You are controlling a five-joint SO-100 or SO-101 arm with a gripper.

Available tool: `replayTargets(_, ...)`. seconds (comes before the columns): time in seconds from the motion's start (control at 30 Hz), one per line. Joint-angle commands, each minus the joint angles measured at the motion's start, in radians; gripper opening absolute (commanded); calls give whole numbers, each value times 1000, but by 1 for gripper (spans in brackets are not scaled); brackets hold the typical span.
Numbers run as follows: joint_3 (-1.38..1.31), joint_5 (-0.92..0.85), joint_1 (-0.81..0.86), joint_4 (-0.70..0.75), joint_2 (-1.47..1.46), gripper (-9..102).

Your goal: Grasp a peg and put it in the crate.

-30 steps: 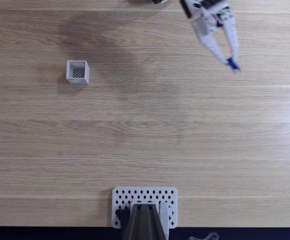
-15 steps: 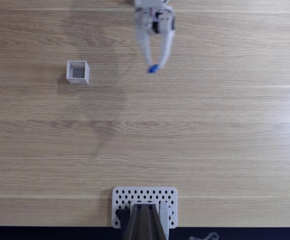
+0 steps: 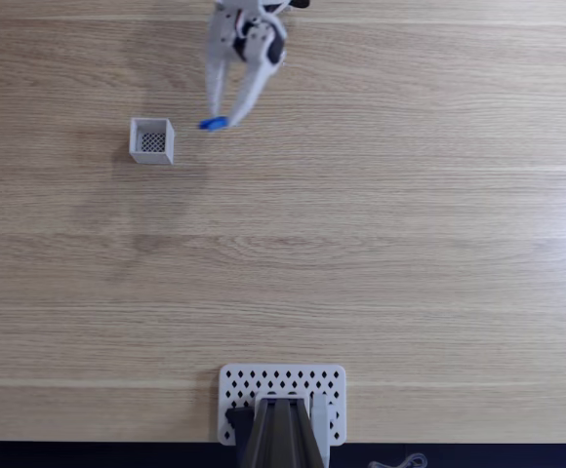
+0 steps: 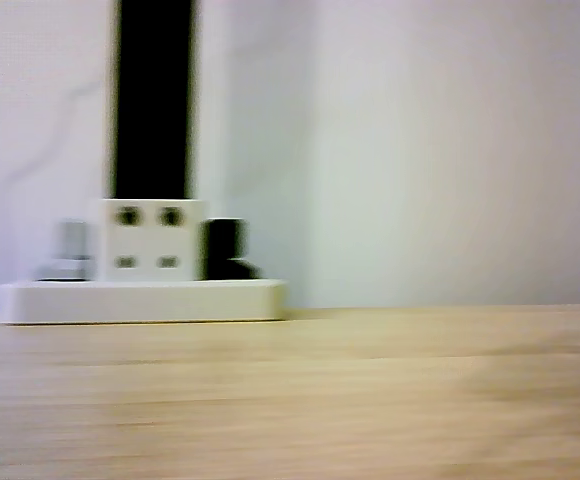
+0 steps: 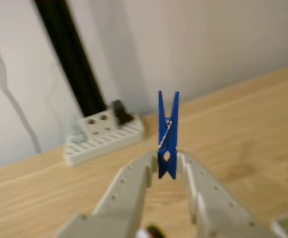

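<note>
Swinging leftward along the table's [image 3: 381,244] far edge, the gripper [image 3: 221,122], fingers clamped on the peg [image 3: 213,123], now hangs just right of the crate [image 3: 152,140], presumably to carry it over the opening.

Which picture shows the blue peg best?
The wrist view: the peg stands upright and large, pinched between the gripper fingers, its clothespin shape clear though slightly blurred. The fixed view shows it only as a tiny blue speck at the fingertips, right of the crate. The other view faces a white base and wall.

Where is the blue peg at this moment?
In the fixed view, the peg is held in the gripper near the top, just right of the crate.
</note>
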Motion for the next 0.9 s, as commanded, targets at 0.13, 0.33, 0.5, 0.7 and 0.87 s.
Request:
replayTargets(0.13,-37,15,152,-192,-181,0)
replayTargets(0.33,-38,14,215,-301,-322,0)
replayTargets(0.5,-41,14,250,-318,-423,0)
replayTargets(0.7,-132,14,282,-302,-520,0)
replayTargets(0.87,-196,14,296,-302,-580,0)
